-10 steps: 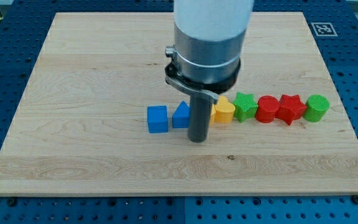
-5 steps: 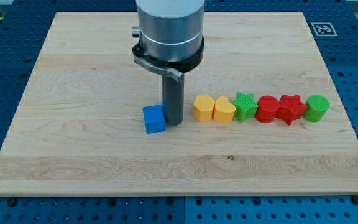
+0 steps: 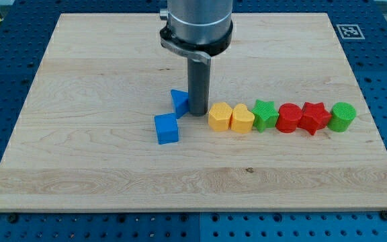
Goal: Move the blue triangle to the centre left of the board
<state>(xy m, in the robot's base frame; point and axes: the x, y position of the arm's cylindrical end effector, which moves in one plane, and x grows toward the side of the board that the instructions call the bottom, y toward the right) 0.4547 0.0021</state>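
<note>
The blue triangle [image 3: 179,101] lies near the board's middle, just above and to the right of the blue cube [image 3: 167,128]. My tip [image 3: 197,114] stands right against the triangle's right side, between it and the first yellow block [image 3: 219,116]. The rod hides part of the triangle's right edge.
A row runs to the view's right from the tip: two yellow blocks, the second heart-like [image 3: 242,119], a green star [image 3: 265,114], a red cylinder [image 3: 289,117], a red star [image 3: 314,117] and a green cylinder [image 3: 342,115]. A marker tag [image 3: 349,31] sits at the board's top right corner.
My tip moved left, pushing the blue triangle and nudging the cube left, then shifted up and right. The triangle now sits above the cube, turned.
</note>
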